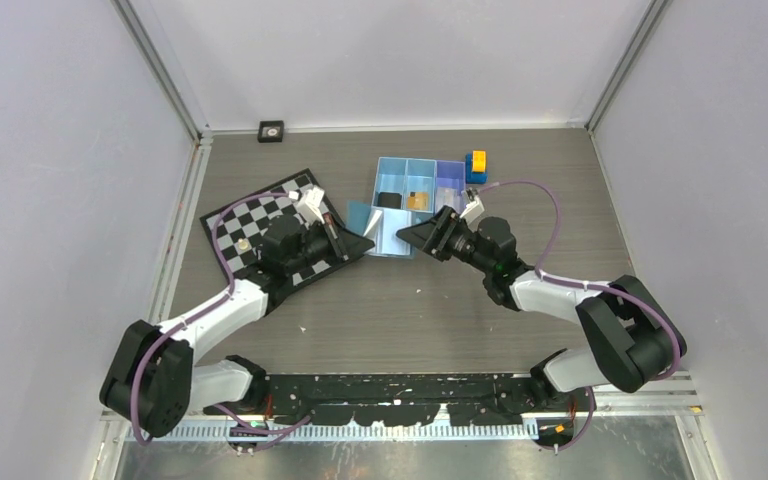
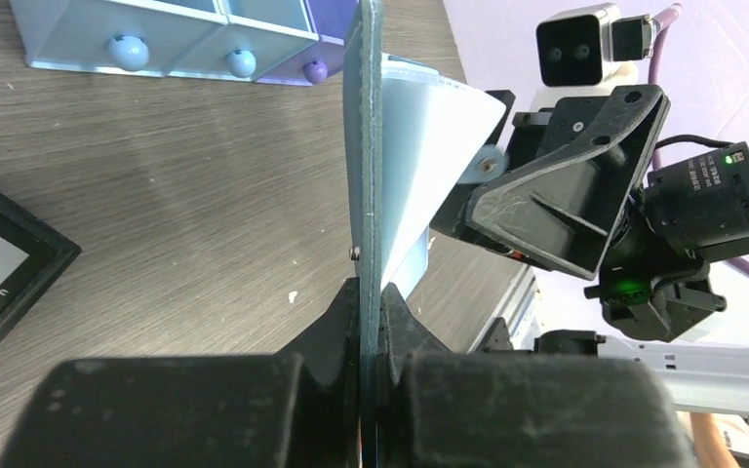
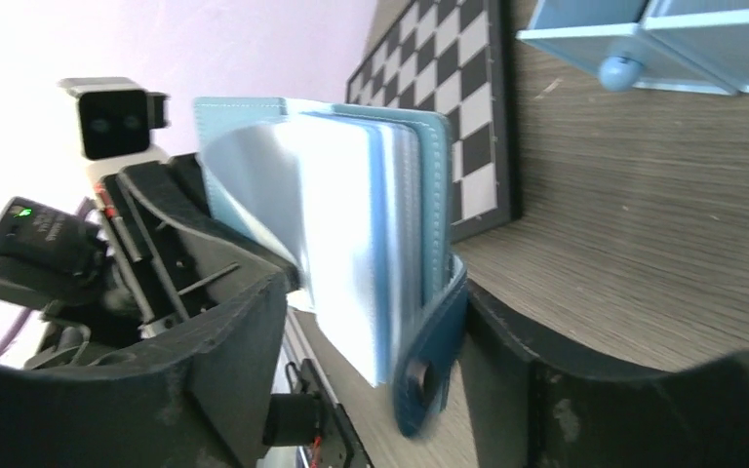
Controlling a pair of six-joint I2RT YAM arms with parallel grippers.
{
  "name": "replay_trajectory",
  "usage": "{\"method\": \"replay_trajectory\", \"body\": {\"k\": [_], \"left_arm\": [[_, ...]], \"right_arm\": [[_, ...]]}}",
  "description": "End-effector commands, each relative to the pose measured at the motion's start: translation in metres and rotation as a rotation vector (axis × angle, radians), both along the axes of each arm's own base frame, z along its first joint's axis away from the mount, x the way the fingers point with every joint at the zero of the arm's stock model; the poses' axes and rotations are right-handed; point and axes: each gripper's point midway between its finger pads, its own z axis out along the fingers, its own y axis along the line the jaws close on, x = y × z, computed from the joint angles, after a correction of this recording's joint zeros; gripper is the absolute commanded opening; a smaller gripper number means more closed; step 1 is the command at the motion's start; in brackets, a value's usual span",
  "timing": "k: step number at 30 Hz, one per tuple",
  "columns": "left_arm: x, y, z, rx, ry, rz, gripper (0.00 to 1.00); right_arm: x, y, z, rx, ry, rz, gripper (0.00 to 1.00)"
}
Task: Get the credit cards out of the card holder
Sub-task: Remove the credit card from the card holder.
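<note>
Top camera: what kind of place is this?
Probably a robot testing booth: white walls close in a wood-grain table, a left arm and right arm are bolted at its near edge, and a checkerboard and blue compartment tray look like props.

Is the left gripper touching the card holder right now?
Touching. The left wrist view shows the left gripper with both fingers pressed against the card holder, clamping its cover edge with no gap on either side.

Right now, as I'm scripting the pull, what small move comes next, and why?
Probably close the right gripper on the holder's pockets to grip them before any pull: the left clamps one cover, the pale pockets sit between the right's fingers, and no card edge shows.
</note>
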Motion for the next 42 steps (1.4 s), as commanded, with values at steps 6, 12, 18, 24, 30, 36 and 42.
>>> {"method": "replay_trajectory", "body": {"k": [6,12,18,24,30,36,42], "left_arm": [[0.005,-0.009,0.015,-0.085,-0.051,-0.034,0.02],[0.006,-0.007,0.012,-0.079,-0.042,-0.022,0.03],[0.008,-0.008,0.004,-0.069,-0.026,-0.023,0.02],[0.01,-0.009,-0.002,-0.06,-0.01,-0.022,0.02],[0.009,-0.01,-0.002,-0.063,-0.009,-0.029,0.02],[0.009,-0.01,0.001,-0.065,-0.019,-0.031,0.04],[0.014,-0.004,-0.015,0.024,0.022,0.006,0.42]], "right_arm": [[-0.014,0.004,0.048,0.139,-0.152,0.056,0.47],[-0.014,0.004,0.05,0.138,-0.158,0.055,0.36],[-0.015,0.002,0.051,0.139,-0.168,0.052,0.36],[-0.016,0.003,0.055,0.148,-0.182,0.057,0.34],[-0.012,0.003,0.049,0.124,-0.159,0.045,0.23],[-0.009,0.003,0.043,0.099,-0.136,0.035,0.05],[-0.01,0.003,0.05,0.084,-0.149,0.044,0.01]]}}
